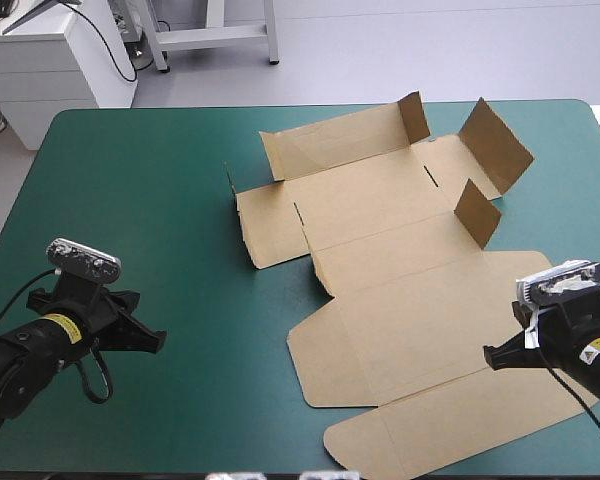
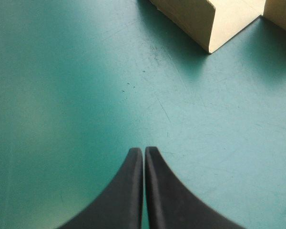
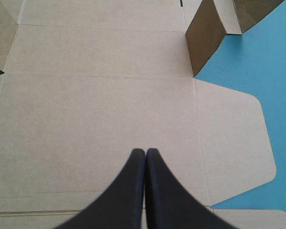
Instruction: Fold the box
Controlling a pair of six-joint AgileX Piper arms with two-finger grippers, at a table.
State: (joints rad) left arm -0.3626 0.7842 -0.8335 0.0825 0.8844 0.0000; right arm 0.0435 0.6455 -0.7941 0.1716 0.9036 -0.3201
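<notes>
Box (image 1: pixel 410 290) mostly flat, few flaps (image 1: pixel 477 212) up. My left gripper (image 2: pixel 144 150) & right gripper (image 3: pixel 145 151) both pressed together, empty. Risk: box skids if pushed from one side only.

box (image 1: pixel 400 270): matt brown cardboard, smooth, scored creases. worktop cover (image 1: pixel 150 200): teal-green, slight sheen, fine scuffs. end effector fingers (image 2: pixel 128 191): black, smooth, matt.

Bright, even light from overhead. Raised box (image 1: pixel 400 290) flaps throw short soft shadows on teal-green cover (image 1: pixel 150 180), mid frame. Pale sheen ahead of left gripper (image 2: pixel 144 150); darker shade by box corner.
</notes>
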